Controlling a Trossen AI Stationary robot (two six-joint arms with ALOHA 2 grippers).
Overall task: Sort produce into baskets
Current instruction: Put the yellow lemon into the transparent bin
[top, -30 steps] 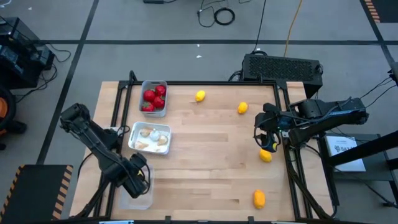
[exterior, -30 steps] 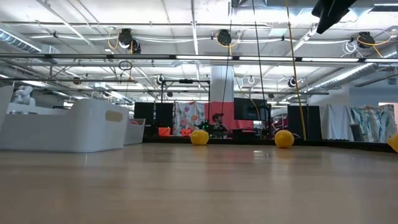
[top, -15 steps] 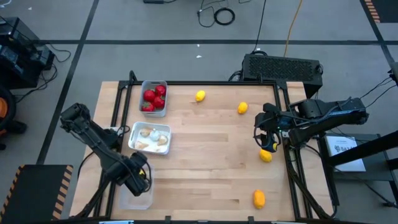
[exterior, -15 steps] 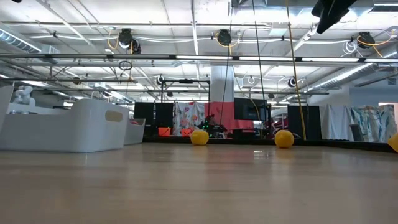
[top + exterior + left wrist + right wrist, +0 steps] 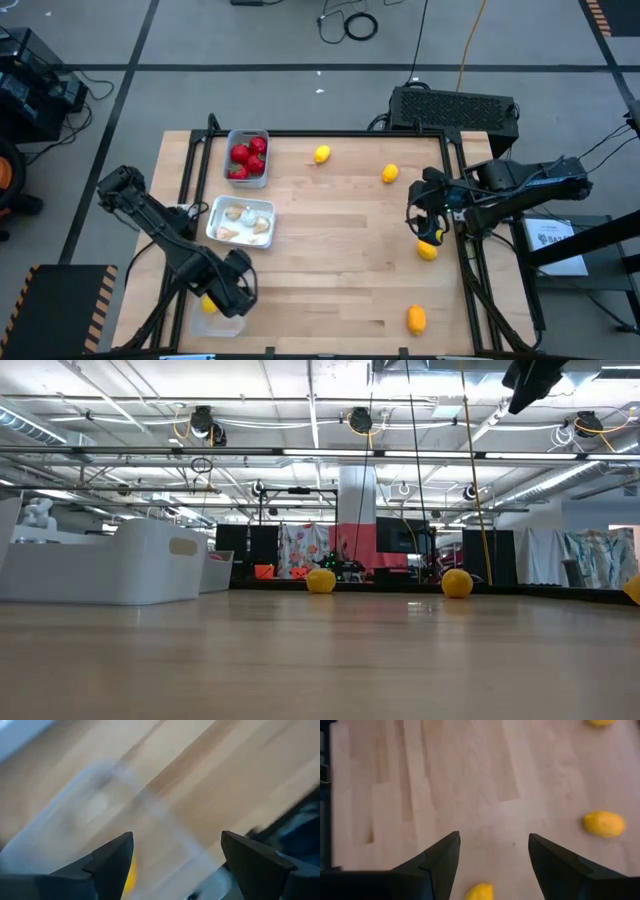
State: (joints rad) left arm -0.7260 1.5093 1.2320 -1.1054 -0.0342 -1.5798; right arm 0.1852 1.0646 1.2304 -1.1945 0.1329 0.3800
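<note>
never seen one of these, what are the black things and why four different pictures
They are two dark robot arms at a wooden table, each ending in a two-finger pincer. One camera looks down from above, one sits at table height, and one rides on each wrist. The left pincer stands open over a clear plastic tray with a yellow lemon-like piece in it. The right pincer hangs open and empty above another yellow oval. Red round fruits fill a greyish tray; whitish bulbs fill a white tray.

Both claws (image 5: 238, 290) (image 5: 417, 222) open, empty.
</note>
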